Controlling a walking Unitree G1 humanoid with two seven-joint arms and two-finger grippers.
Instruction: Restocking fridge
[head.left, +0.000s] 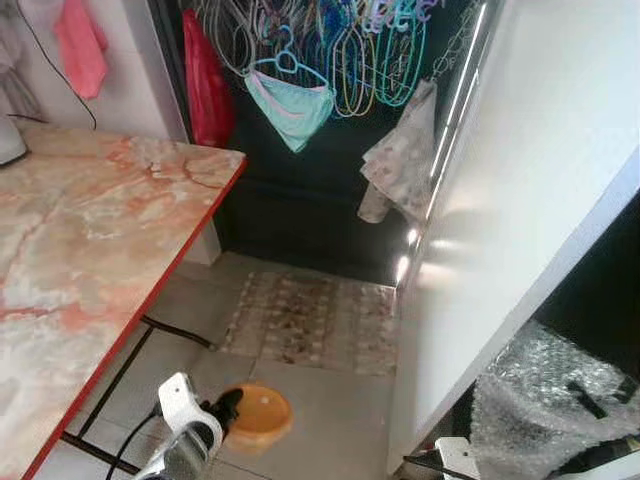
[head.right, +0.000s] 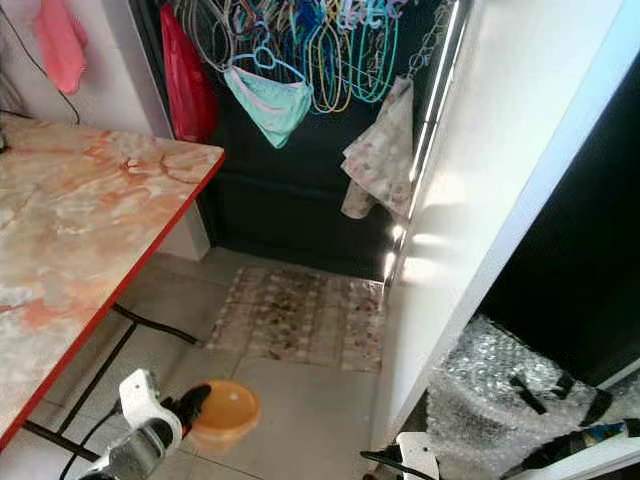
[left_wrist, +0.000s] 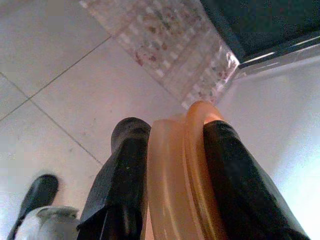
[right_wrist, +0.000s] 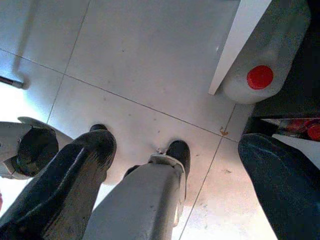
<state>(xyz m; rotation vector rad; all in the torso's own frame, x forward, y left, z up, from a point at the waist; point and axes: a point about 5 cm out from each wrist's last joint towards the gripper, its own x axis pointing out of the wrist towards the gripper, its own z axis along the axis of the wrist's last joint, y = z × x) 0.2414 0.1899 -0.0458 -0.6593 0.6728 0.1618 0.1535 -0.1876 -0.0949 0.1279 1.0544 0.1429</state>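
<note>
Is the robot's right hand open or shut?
Open. The right gripper has its two black fingers spread far apart, with bare floor between them.

Marble-look table (head.left: 70, 250) with red edge on the left, white fridge door (head.left: 520, 200) open on the right. Left gripper (head.left: 228, 408) down low, clamped on an orange bowl (head.left: 258, 416) over tiled floor (head.left: 330, 420), patterned mat (head.left: 310, 320) beyond.

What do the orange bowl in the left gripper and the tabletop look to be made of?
The orange bowl looks like translucent plastic: light glows through its smooth, ridged rim between the left gripper's fingers. The tabletop shows glossy pink-veined marbling with a red edge, either stone or laminate.
</note>
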